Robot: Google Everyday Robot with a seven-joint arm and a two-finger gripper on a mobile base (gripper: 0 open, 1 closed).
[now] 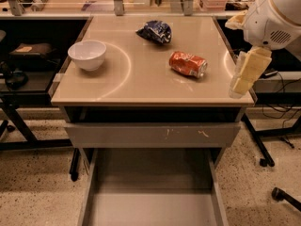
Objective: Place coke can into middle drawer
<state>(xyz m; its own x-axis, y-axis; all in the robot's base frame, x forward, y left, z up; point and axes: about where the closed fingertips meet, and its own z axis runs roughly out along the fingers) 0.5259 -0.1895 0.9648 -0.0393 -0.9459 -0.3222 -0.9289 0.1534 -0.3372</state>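
The coke can [188, 64] lies on its side on the right half of the tan tabletop [141, 79], silver end facing right. The middle drawer [150, 197] is pulled out at the bottom of the view, with a bare grey floor. It sits below the shut grey drawer front with white scratches [153, 134]. My gripper [241, 88] hangs from the white arm [275, 18] over the table's right front corner. It points down, to the right of the can and apart from it, and nothing shows in it.
A white bowl [88, 54] stands at the table's left. A dark blue snack bag [155, 32] lies at the back, behind the can. Black side tables and cables flank the table. A shelf with clutter runs along the back.
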